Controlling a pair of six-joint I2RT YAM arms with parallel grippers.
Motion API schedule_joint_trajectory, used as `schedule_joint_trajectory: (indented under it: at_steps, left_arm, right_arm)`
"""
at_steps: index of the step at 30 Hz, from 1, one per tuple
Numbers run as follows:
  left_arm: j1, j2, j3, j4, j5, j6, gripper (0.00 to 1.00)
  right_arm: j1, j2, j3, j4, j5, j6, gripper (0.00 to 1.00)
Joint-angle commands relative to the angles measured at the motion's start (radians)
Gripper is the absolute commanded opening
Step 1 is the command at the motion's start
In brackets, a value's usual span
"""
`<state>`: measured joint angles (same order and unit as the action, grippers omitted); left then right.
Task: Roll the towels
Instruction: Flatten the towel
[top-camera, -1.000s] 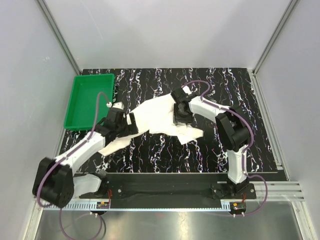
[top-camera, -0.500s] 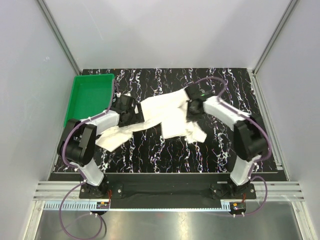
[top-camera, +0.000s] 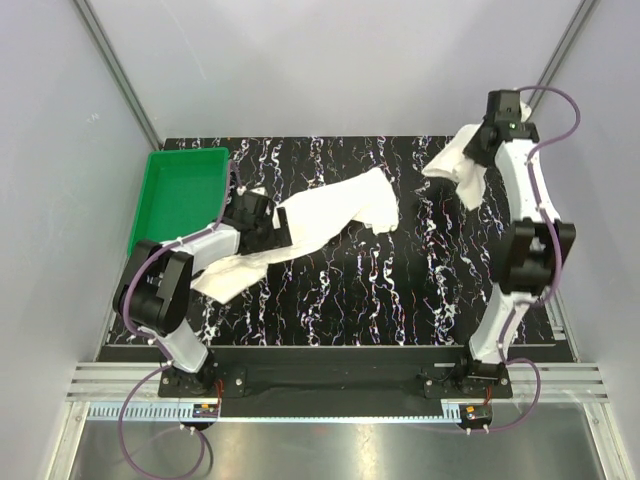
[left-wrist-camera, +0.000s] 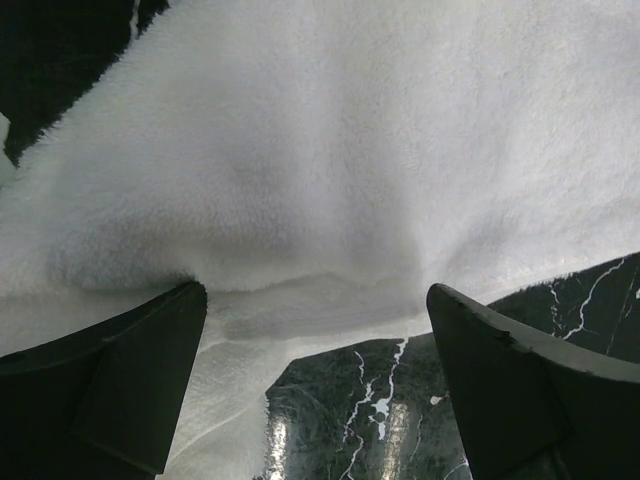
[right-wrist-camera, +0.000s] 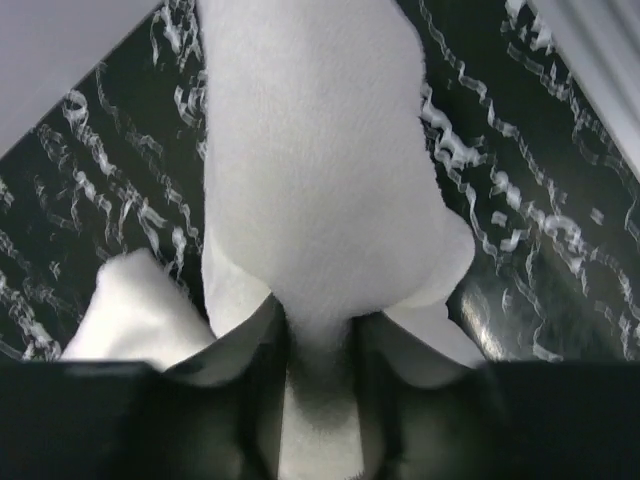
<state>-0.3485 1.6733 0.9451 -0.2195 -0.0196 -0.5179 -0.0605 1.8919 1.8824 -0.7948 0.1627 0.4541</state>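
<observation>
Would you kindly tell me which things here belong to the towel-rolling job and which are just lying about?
Job:
- lying towel
- hanging towel, pinched in the right gripper

Lying about:
- green tray

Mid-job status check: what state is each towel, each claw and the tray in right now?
flat towel: unrolled, spread diagonally on the table.
lifted towel: bunched, hanging from the right claw.
left claw: open, low over the flat towel.
right claw: shut on the lifted towel.
green tray: empty.
</observation>
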Motion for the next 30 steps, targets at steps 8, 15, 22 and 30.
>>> schedule_joint_trajectory:
  at_steps: [8,15,22,30]
  left_arm:
    - [-0.06,-0.153,-0.049,-0.086,0.023,0.015,0.99]
    - [-0.06,-0.297,0.01,-0.191,0.023,0.033,0.99]
    - [-0.058,-0.431,0.041,-0.336,-0.04,0.073,0.99]
    - [-0.058,-0.604,-0.014,-0.441,-0.066,0.099,0.99]
  right_arm:
    - [-0.044,0.146,0.055,0.042,-0.19,-0.025,0.84]
    - [0.077,-0.128,-0.552,0.4,-0.518,-0.002,0.65]
    - [0.156,-0.073,-0.663,0.454,-0.514,-0.017,0.49]
    - [0.157,0.007,-0.556,0.404,-0.442,-0.067,0.49]
